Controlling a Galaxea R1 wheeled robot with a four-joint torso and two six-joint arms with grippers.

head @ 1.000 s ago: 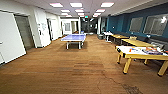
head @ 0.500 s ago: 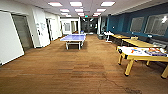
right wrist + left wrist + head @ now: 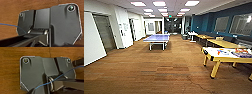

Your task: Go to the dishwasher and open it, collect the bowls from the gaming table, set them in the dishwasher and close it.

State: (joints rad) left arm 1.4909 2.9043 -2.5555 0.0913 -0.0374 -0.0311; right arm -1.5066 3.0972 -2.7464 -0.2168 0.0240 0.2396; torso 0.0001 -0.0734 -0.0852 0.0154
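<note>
- The gaming table (image 3: 224,55), white-topped on yellow legs, stood at the near right, with blurred colourful items on its top that could not be identified.
- Beyond it, a row of yellow tables (image 3: 220,42) ran along the dark blue wall (image 3: 209,23).
- A blue ping-pong table (image 3: 157,38) stood far off, centre-left, on the wooden floor (image 3: 159,70).
- White walls with doorways (image 3: 104,32) lined the left.
- Whether either gripper's jaws were apart or together could not be told.
</note>
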